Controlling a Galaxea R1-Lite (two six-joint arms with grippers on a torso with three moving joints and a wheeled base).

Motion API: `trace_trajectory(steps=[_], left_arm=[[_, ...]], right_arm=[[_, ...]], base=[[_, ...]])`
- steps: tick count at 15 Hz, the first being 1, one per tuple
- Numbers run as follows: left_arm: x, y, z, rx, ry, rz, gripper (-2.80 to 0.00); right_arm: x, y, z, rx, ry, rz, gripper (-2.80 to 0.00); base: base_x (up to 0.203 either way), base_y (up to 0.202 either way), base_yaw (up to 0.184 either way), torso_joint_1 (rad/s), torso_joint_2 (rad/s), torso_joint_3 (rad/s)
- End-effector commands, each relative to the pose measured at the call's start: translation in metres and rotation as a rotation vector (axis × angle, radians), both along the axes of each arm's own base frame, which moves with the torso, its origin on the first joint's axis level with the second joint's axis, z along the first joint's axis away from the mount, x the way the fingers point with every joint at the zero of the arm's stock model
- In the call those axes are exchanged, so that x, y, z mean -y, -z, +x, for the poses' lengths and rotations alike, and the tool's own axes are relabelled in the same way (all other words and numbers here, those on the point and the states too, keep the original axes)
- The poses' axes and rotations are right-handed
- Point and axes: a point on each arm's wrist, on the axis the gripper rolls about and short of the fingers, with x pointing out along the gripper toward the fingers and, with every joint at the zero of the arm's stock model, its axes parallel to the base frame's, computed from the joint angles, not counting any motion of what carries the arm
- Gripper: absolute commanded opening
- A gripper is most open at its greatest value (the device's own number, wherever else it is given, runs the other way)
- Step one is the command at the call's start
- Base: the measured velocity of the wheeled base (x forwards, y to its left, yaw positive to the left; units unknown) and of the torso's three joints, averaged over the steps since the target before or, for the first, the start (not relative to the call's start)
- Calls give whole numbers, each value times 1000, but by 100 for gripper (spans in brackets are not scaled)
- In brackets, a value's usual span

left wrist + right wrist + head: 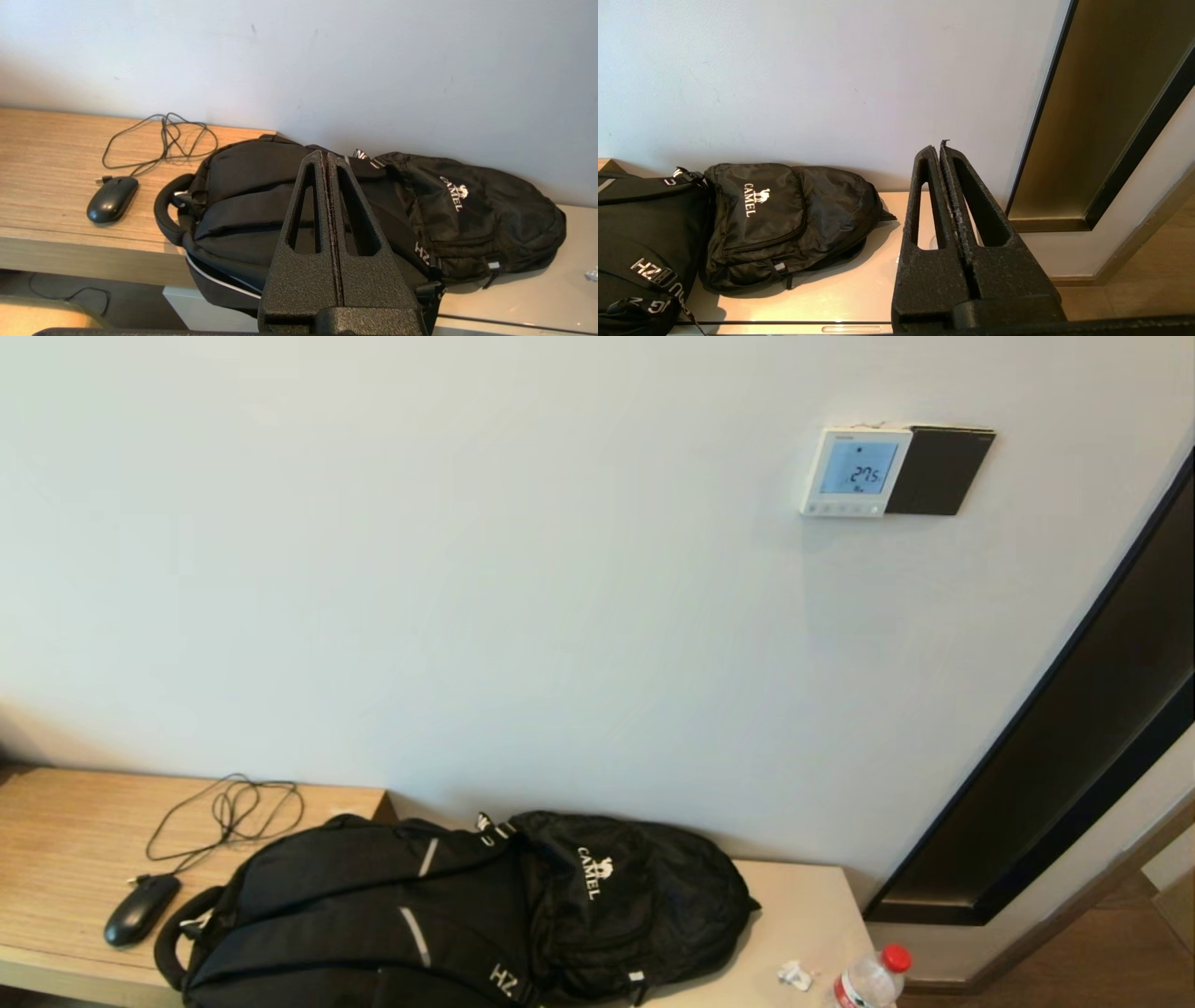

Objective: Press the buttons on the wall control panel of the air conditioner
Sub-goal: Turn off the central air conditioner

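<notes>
Panel (856,472) on wall, buttons (843,508) under lit screen, untouched. Left gripper (326,156) closed, empty, above backpack (243,205). Right gripper (938,148) closed, empty, near wall.

My left hand (327,156) is black all over, with a rough, grainy, sparkly finish, and its two fingers (306,205) are long wedges that widen toward a blocky base, each with a tall triangular window cut through it. My right hand (939,149) is the same build and the same pebbled black, though the inner edges of its fingers (924,205) look worn and pale-flecked, and a small ragged nick sticks up at the tip.
</notes>
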Motion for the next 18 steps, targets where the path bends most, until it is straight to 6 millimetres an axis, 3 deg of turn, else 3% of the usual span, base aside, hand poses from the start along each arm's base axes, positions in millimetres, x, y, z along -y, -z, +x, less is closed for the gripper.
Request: trace_trajectory(steps=[1, 4, 6, 8, 11, 14, 18], left_arm=[[0, -1, 0, 2, -1, 0, -280], [0, 0, 0, -1, 0, 0, -280], [0, 0, 0, -1, 0, 0, -280], [0, 0, 0, 2, 0, 0, -280], [0, 0, 0, 0, 0, 0, -280], [0, 0, 0, 1, -1, 0, -280], [0, 0, 0, 2, 0, 0, -280]], right_arm=[[0, 0, 0, -1, 0, -1, -280], [0, -1, 0, 8, -3, -12, -280], [0, -12, -3, 55, -9, -23, -280], [-1, -34, -8, 104, -38, -35, -280], [-1, -79, 1, 86, -49, -43, -280], [-1, -128, 34, 22, -51, -40, -280], [1, -199, 114, 45, -35, -37, -280]], base=[[0, 0, 0, 0, 0, 0], [0, 0, 0, 0, 0, 0], [0, 0, 0, 0, 0, 0], [0, 0, 0, 0, 0, 0], [0, 0, 0, 0, 0, 0], [0, 0, 0, 0, 0, 0], [0, 0, 0, 0, 0, 0]])
